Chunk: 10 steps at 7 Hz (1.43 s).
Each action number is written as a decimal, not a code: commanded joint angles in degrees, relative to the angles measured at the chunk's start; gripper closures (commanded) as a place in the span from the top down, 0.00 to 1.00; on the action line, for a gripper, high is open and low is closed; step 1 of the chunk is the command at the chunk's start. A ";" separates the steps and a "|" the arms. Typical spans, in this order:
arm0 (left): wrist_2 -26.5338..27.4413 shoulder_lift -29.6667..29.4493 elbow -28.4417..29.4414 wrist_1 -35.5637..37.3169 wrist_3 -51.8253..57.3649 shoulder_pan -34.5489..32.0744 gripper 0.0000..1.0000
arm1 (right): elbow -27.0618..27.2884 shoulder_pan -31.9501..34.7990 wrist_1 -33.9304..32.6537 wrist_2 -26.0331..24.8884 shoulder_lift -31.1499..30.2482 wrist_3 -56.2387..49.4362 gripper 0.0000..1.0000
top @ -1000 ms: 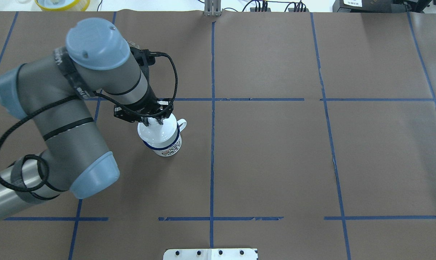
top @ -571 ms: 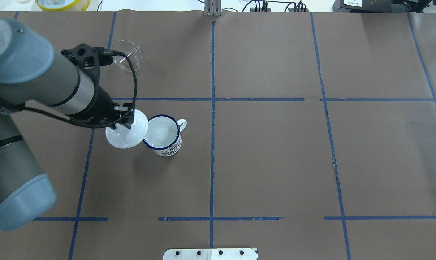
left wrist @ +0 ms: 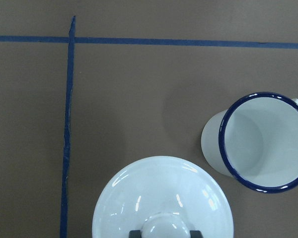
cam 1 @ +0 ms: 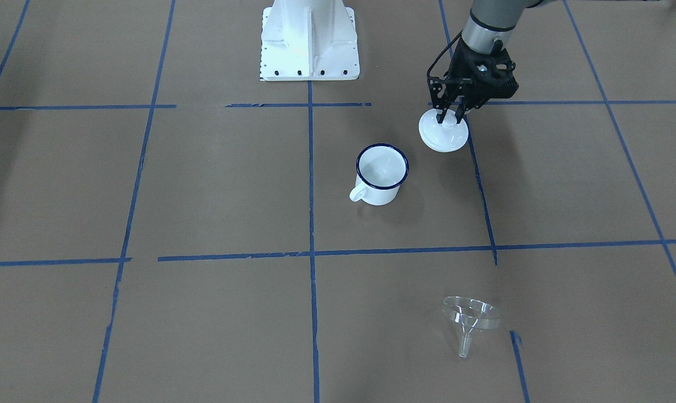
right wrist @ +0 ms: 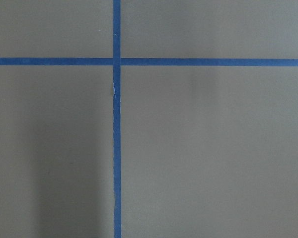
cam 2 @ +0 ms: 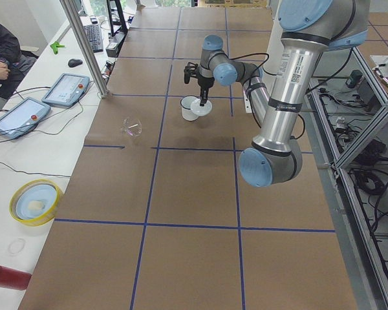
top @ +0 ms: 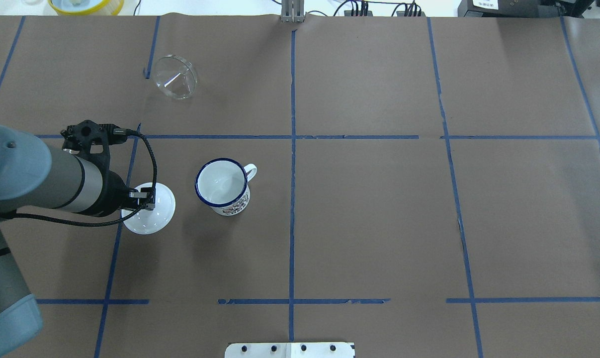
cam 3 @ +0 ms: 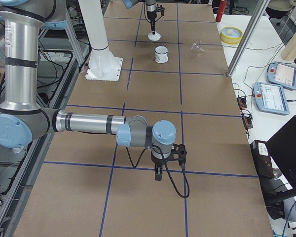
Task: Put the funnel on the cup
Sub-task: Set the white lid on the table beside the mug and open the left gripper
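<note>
The clear funnel [top: 176,76] lies on its side on the brown paper at the far left, away from both arms; it also shows in the front view [cam 1: 471,316]. The white cup [top: 221,182] with the dark blue rim stands upright and uncovered, handle to the far right. My left gripper [top: 148,203] is shut on the knob of a round white lid [top: 153,221], left of the cup and apart from it. In the left wrist view the lid [left wrist: 164,198] is below and the cup [left wrist: 260,144] to the right. My right gripper [cam 3: 158,173] shows only in the right side view; I cannot tell its state.
The robot's white base plate [cam 1: 309,39] is at the near edge. A yellow bowl [top: 86,5] sits beyond the paper's far left edge. Blue tape lines [top: 292,149] cross the brown paper. The right wrist view shows only paper and tape.
My left gripper has lifted the white lid off the cup and carried it to the left and nearer to the robot. The cup now stands open. The funnel has not moved.
</note>
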 commanded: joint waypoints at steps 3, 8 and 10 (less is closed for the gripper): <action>1.77 0.34 8.61 -7.52 -1.65 2.65 0.00 | 0.00 0.00 0.00 0.00 0.00 0.00 1.00; 1.86 -0.71 9.75 -7.44 -1.65 2.83 0.40 | 0.00 0.00 0.00 0.00 0.00 0.00 1.00; 1.86 -1.15 9.67 -7.44 -1.65 2.75 1.00 | 0.00 0.00 0.00 0.00 0.00 0.00 1.00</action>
